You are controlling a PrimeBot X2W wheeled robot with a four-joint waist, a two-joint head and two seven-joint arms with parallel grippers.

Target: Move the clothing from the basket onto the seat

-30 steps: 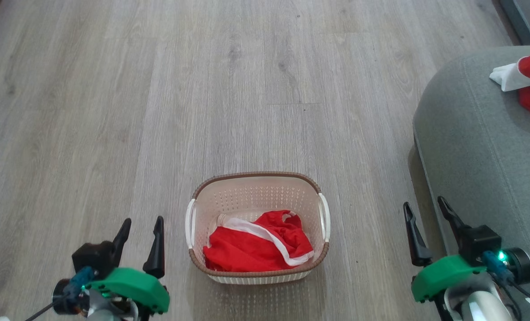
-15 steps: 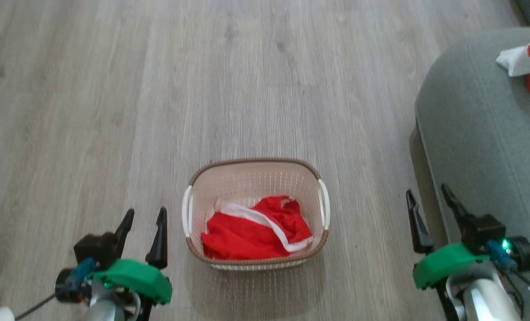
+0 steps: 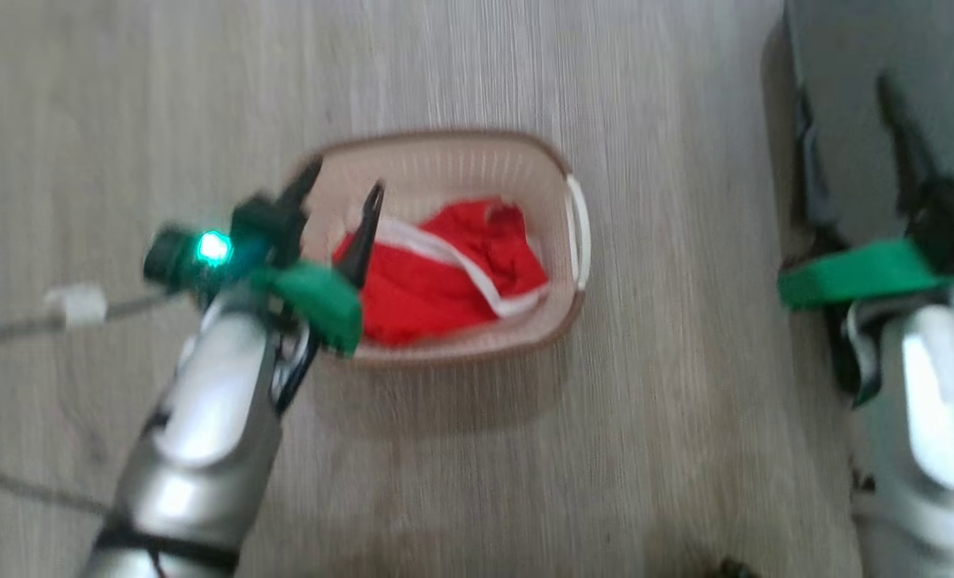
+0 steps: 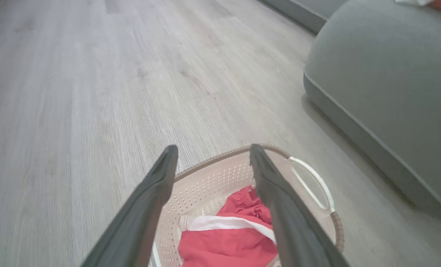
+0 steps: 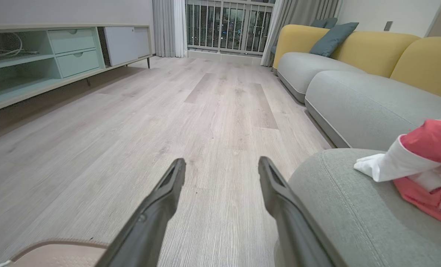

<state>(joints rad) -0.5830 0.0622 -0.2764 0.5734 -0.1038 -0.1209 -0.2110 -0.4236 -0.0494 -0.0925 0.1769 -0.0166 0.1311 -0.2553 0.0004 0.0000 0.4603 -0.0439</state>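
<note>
One basket [image 3: 445,164] sitting on wood floor [image 3: 646,401], holding one heap of red clothing [image 3: 437,277]. Second red garment [image 5: 432,139] lying on seat [image 5: 354,207].

Two grippers:
- left gripper [image 3: 347,178] hanging over basket's left rim, fingers spread, gripping nothing
- right gripper [image 3: 845,92] hanging beside seat's rounded corner, fingers likewise apart, empty

Floor lying open around basket, seat standing near on right. Sofa [image 5: 354,48] and cabinet [image 5: 57,55] standing well off.

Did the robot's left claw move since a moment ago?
Yes. The left claw was left of the basket; now it reaches over its left rim, above the red clothing.
</note>
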